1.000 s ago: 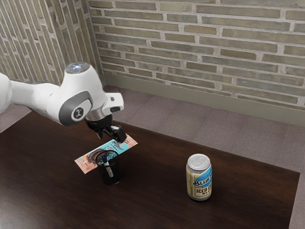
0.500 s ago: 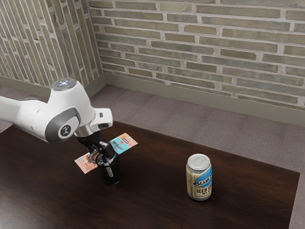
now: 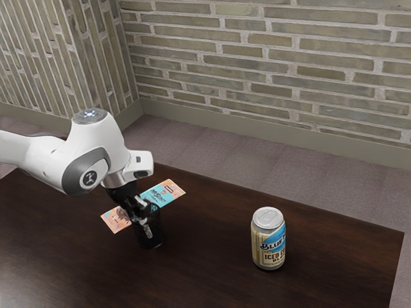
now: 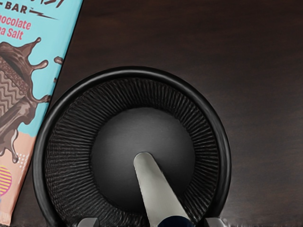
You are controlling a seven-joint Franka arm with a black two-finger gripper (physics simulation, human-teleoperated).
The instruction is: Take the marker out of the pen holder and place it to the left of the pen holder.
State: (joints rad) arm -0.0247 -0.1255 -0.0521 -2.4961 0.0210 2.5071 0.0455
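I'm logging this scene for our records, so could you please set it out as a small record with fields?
pen holder: black, round, upright on the table
marker: inside the pen holder, tilted; grey body, dark blue at its upper part
gripper: over the pen holder, open, fingers apart either side of the marker
packaged bar: flat beside the pen holder; turquoise and peach, "Chocolate" on it
can: upright, toward the exterior view's right
task status: marker not yet out
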